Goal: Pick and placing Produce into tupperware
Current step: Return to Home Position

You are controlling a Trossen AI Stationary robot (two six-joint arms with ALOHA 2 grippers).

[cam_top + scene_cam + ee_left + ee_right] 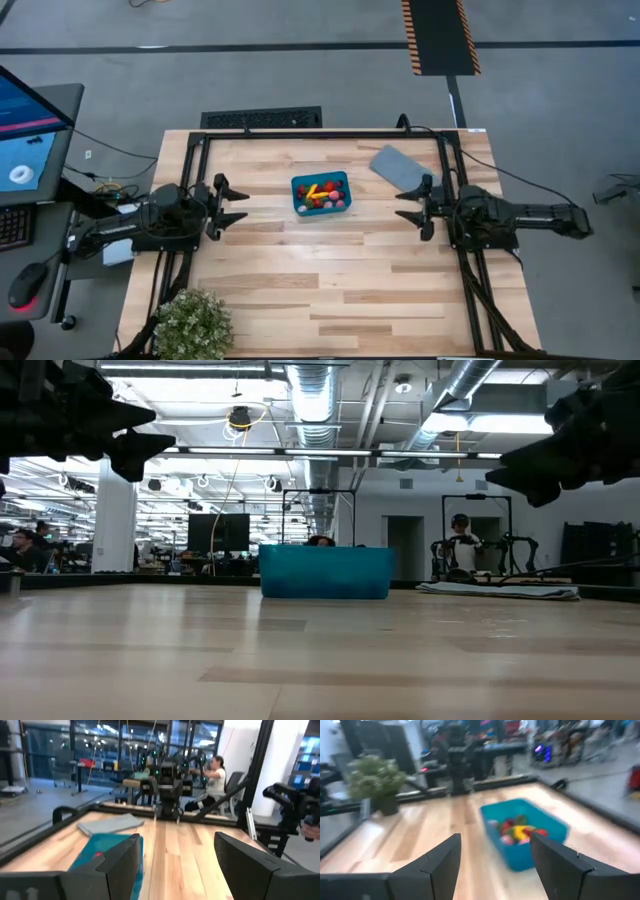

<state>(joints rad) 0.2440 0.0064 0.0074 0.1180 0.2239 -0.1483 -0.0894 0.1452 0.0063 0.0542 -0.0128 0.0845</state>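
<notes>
The teal tupperware (321, 193) stands on the wooden table at the far middle, with red, pink and yellow produce (322, 194) inside it. It also shows in the low view (326, 572), the left wrist view (107, 852) and the right wrist view (525, 834). My left gripper (238, 205) is open and empty, above the table's left side, left of the tupperware. My right gripper (405, 209) is open and empty, above the table's right side, right of the tupperware.
A flat grey cloth (396, 166) lies at the far right of the table. A leafy green plant (192, 325) stands at the near left corner. A dark frame (320, 133) runs along the table's far and side edges. People sit in the room beyond the table.
</notes>
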